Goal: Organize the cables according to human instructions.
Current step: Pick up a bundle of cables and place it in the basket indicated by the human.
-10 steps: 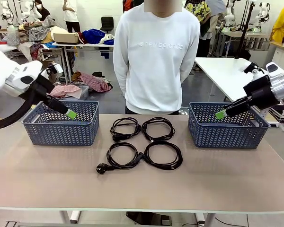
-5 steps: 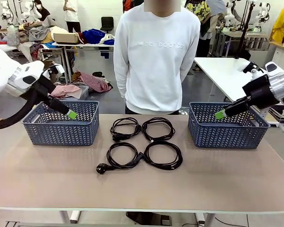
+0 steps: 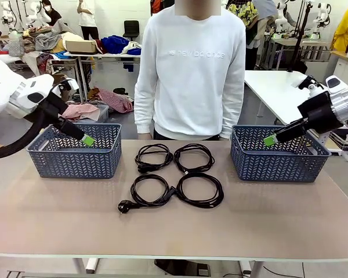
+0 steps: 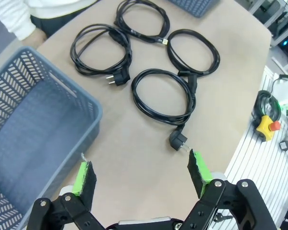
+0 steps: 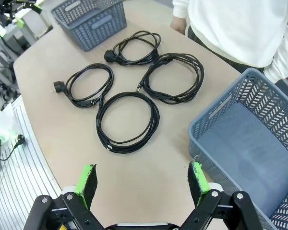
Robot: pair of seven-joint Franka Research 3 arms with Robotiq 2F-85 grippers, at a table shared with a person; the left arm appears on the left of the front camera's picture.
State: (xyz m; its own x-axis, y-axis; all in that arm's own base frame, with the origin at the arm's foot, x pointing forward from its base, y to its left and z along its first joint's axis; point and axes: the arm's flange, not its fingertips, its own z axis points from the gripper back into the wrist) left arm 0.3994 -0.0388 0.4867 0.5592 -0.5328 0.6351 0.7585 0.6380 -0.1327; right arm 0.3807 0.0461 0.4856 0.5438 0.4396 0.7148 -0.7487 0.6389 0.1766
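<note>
Person's arms point(image 3: 144, 87) are swinging forward — all four thin black coiled cords point(image 3: 174, 191) are lying unsorted between empty blue plastic baskets point(image 3: 73, 162), my left fingers point(image 4: 86, 176) and right fingers point(image 5: 88, 178) gaping wide.

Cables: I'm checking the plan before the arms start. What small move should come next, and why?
Probably hold off and wait for the person's cue. All four cables lie coiled on the table between the left basket and the right basket. The left pincer and the right pincer are open and hold nothing. The person's arms hang down, pointing at nothing.
</note>
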